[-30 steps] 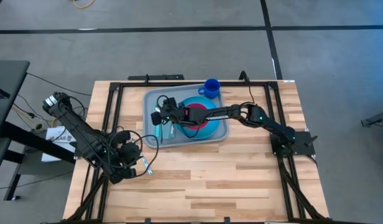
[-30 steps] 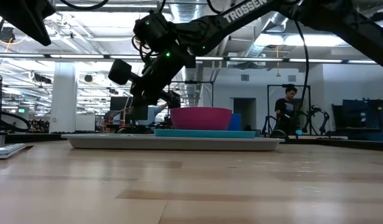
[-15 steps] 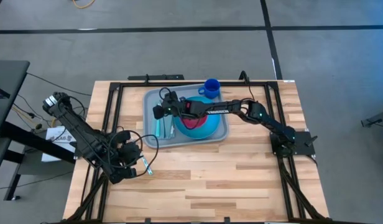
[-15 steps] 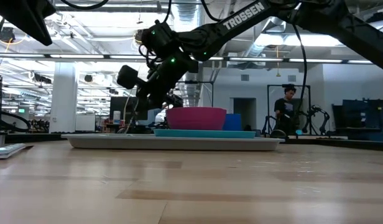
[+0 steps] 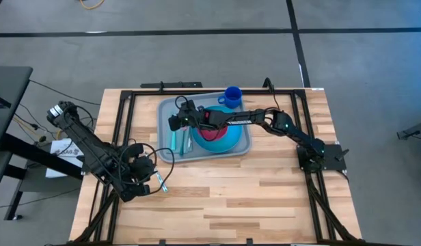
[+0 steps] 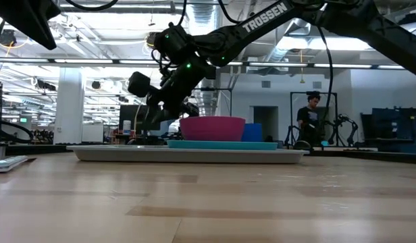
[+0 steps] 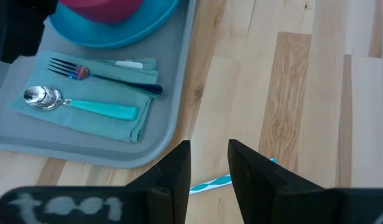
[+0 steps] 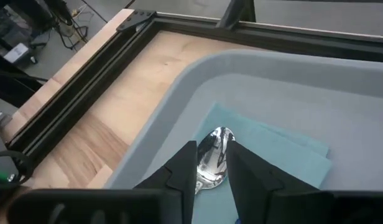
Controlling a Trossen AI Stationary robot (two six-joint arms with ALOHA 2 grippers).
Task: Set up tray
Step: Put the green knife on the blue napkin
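Observation:
The pale grey-blue tray [image 5: 167, 106] lies on the far middle of the table. It holds a round blue plate [image 5: 232, 141] with a pink bowl [image 6: 215, 127] on it. On the tray's left part, a teal napkin [image 7: 120, 121] carries a fork [image 7: 104, 76] and a teal-handled spoon [image 7: 73, 104]. My right gripper [image 5: 173, 123] hovers above the napkin's far end. Its fingers stand slightly open, and the spoon's bowl [image 8: 211, 155] shows below them. My left gripper [image 5: 158, 179] rests near the table's left near side, narrowly open, over a teal-handled utensil [image 7: 211, 183] that lies on the wood.
A blue cup [image 5: 232, 94] stands at the tray's far edge. Black metal rails [image 5: 121, 130] frame the table's left, far and right sides. The near half of the table [image 5: 251, 205] is bare wood. A person [image 6: 309, 118] stands far back in the room.
My right gripper has drawn a little toward the table's far edge, tipping from pointing down to a shallower slant. The spoon stays flat on the napkin beside the fork.

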